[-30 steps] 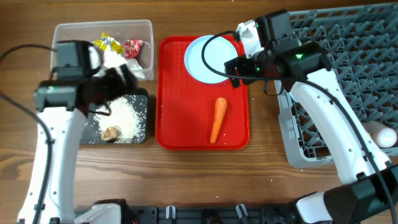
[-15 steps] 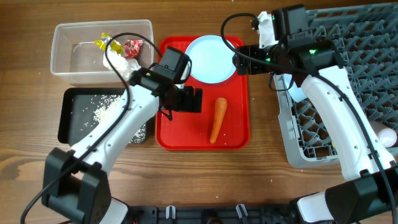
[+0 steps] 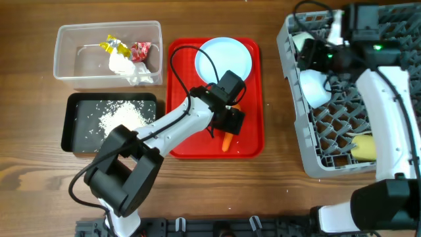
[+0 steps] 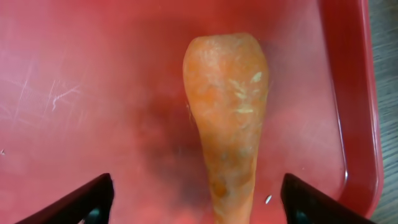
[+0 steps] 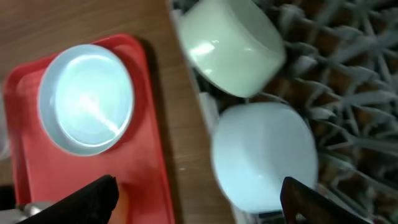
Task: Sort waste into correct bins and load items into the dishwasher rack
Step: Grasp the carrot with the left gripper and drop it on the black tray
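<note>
- We see a flat red tray (image 3: pixel 253 135) lying square on the bench (image 3: pixel 276 194), about midway across it, its long sides running from near edge to far.
- The tray's rim (image 5: pixel 152 93) is low and raised, and its corners are rounded.
- Close up in the left wrist view, the tray's glossy floor carries fine pale scratches (image 4: pixel 59 93).
- The bench is brown wood, its grain running left to right. Bare wood shows on every side of the tray, widest on the near side.

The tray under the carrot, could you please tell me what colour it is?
Red; the tray shows best in the left wrist view, beneath the carrot.
</note>
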You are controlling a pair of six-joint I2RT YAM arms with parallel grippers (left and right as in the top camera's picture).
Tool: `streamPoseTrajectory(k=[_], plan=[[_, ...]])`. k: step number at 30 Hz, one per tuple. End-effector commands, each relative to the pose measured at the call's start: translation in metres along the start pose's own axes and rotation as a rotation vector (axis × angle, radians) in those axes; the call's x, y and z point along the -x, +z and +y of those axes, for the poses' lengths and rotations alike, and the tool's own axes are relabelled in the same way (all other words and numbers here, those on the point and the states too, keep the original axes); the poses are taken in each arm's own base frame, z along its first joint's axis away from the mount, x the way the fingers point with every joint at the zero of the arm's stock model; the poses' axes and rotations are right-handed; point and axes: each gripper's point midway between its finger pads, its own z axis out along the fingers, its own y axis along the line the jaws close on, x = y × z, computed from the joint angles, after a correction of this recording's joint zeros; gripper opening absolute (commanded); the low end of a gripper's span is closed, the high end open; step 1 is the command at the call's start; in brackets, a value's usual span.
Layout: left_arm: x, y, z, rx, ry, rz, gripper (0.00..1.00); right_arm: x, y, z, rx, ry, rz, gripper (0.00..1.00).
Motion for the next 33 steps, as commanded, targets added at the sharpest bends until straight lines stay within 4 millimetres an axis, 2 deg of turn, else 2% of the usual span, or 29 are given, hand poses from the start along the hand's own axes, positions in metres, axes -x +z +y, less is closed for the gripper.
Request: streamPoseTrajectory(k=[1, 4, 8, 11, 12, 14, 15, 16, 19, 23, 24, 26, 27, 28, 29, 31, 33], plan=[[0.010, 0.003, -0.005, -0.014, 0.043, -0.041, 0.82, 0.002, -0.003, -0.027, -0.041, 0.071, 0.004, 0.86], [0.012, 0.007, -0.001, 0.014, 0.130, -0.049, 0.83, 0.003, -0.005, -0.041, -0.060, 0.093, 0.008, 0.87], [-0.004, 0.032, 0.007, 0.037, 0.251, 0.033, 0.81, 0.003, -0.005, -0.042, -0.061, 0.096, 0.006, 0.87], [-0.011, 0.042, 0.010, 0.045, 0.270, 0.066, 0.79, 0.003, -0.005, -0.043, -0.062, 0.093, 0.007, 0.87], [-0.010, 0.042, 0.010, 0.045, 0.270, 0.065, 0.73, 0.003, -0.005, -0.042, -0.061, 0.092, 0.007, 0.87], [-0.012, 0.042, 0.011, 0.050, 0.269, 0.072, 0.54, 0.003, -0.005, -0.043, -0.062, 0.092, 0.007, 0.87], [-0.013, 0.041, 0.012, 0.052, 0.269, 0.078, 0.40, 0.003, -0.005, -0.042, -0.061, 0.093, 0.007, 0.87], [-0.014, 0.039, 0.012, 0.052, 0.268, 0.081, 0.33, 0.003, -0.005, -0.042, -0.061, 0.093, 0.007, 0.87], [-0.014, 0.031, 0.012, 0.052, 0.265, 0.080, 0.30, 0.003, -0.005, -0.043, -0.061, 0.093, 0.008, 0.87], [-0.003, 0.004, 0.011, 0.070, 0.251, 0.040, 0.29, 0.001, -0.005, -0.043, -0.063, 0.093, 0.014, 0.87], [0.002, -0.007, 0.016, 0.107, 0.230, 0.021, 0.29, 0.001, -0.005, -0.043, -0.063, 0.093, 0.015, 0.87], [0.015, -0.043, 0.033, 0.224, 0.179, -0.028, 0.29, 0.001, -0.005, -0.043, -0.063, 0.092, 0.015, 0.88], [0.016, -0.053, 0.038, 0.250, 0.154, -0.039, 0.29, 0.001, -0.005, -0.043, -0.063, 0.085, 0.015, 0.88], [0.017, -0.076, 0.055, 0.295, 0.084, -0.056, 0.29, 0.001, -0.005, -0.043, -0.063, 0.081, 0.016, 0.87], [0.015, -0.086, 0.064, 0.303, 0.042, -0.054, 0.29, 0.001, -0.005, -0.043, -0.063, 0.081, 0.016, 0.87], [0.004, -0.101, 0.093, 0.333, -0.085, -0.023, 0.28, 0.001, -0.005, -0.043, -0.063, 0.081, 0.017, 0.88], [-0.018, -0.110, 0.140, 0.389, -0.265, 0.071, 0.28, 0.001, -0.005, -0.043, -0.063, 0.078, 0.016, 0.88]])
